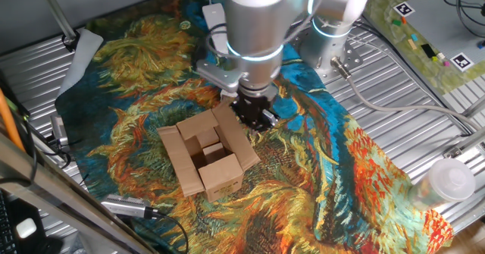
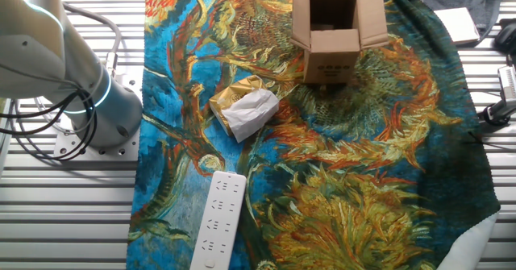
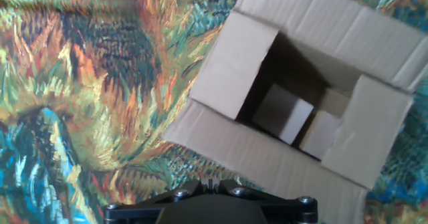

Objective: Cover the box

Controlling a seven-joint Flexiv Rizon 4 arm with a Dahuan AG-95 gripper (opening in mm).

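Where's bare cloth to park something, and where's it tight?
Free: the wide stretch of cloth below the box, right of the power strip. Also the cloth left of the box in the hand view. Crowded: between the box and the wrapped packet, and at the box's far edge, where the gripper hangs close.

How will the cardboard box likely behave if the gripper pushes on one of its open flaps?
The box is thin cardboard, so a pushed flap will probably fold at its crease rather than resist. It looks nearly empty in the hand view, so it is likely light and may slide or tilt on the patterned cloth. The gripper sits beside its rim.
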